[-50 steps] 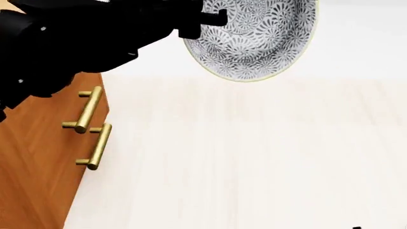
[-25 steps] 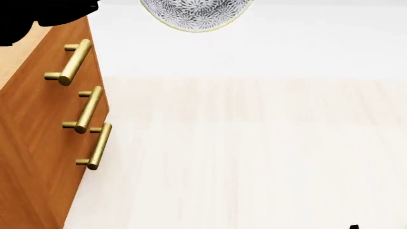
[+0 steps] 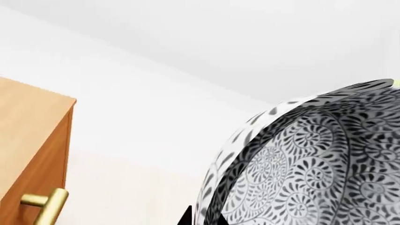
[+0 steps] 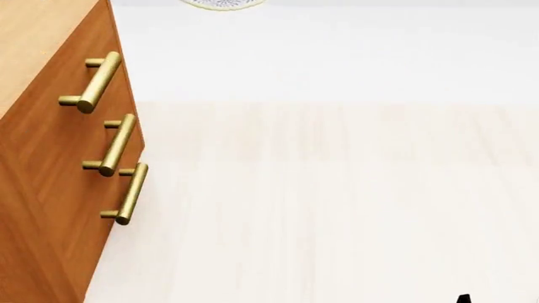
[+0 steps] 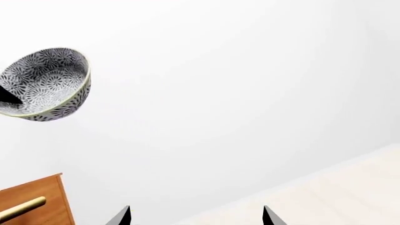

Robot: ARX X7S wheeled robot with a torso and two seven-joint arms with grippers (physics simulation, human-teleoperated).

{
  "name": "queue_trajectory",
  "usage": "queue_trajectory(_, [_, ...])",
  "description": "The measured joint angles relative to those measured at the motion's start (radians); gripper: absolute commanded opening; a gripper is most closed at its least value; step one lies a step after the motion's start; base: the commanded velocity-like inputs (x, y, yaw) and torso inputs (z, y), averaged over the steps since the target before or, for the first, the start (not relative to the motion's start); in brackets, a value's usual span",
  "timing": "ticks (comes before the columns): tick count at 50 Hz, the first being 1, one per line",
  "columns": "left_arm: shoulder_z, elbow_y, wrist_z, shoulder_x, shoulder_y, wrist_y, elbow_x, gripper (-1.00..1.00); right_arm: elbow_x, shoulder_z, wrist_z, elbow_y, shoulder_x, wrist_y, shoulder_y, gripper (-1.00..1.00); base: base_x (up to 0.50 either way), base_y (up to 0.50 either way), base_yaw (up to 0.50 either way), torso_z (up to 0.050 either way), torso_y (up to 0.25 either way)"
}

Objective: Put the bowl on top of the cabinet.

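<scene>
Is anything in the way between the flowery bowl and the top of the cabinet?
Nothing visible is. The bowl hangs in the air, higher than the cabinet, with only bare white wall between them. The part of the cabinet top that shows is bare.

The bowl point(image 5: 45, 84), deep and round, white with dense grey-black floral patterns inside and out and a pale rim, hangs tilted in the air, higher than the cabinet point(image 4: 50, 158). The cabinet is orange-brown wood with a lighter top and three brass bar handles.
</scene>
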Motion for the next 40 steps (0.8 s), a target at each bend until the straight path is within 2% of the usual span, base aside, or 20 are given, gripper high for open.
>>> queue_trajectory(9, [0.176, -0.004, -0.009, -0.009, -0.031, -0.001, -0.241, -1.00, 0.003, 0.001, -0.001, 0.001, -0.001, 0.008, 0.004, 1.00, 0.00, 0.00, 0.00, 0.000, 0.001])
queue_trajectory(16, [0.252, -0.005, -0.060, -0.021, -0.052, 0.031, -0.379, -1.00, 0.005, 0.003, -0.002, 0.001, -0.001, 0.010, 0.003, 1.00, 0.00, 0.00, 0.00, 0.001, 0.000])
queue_trajectory(32, [0.379, -0.005, -0.140, -0.033, -0.078, 0.133, -0.472, -1.00, -0.005, -0.004, -0.002, 0.009, -0.007, 0.031, 0.020, 1.00, 0.00, 0.00, 0.00, 0.000, 0.001])
queue_trajectory(40, [0.399, -0.005, -0.264, -0.041, -0.080, 0.211, -0.503, -1.00, -0.008, -0.005, -0.003, 0.009, -0.009, 0.037, 0.023, 1.00, 0.00, 0.00, 0.00, 0.000, 0.000])
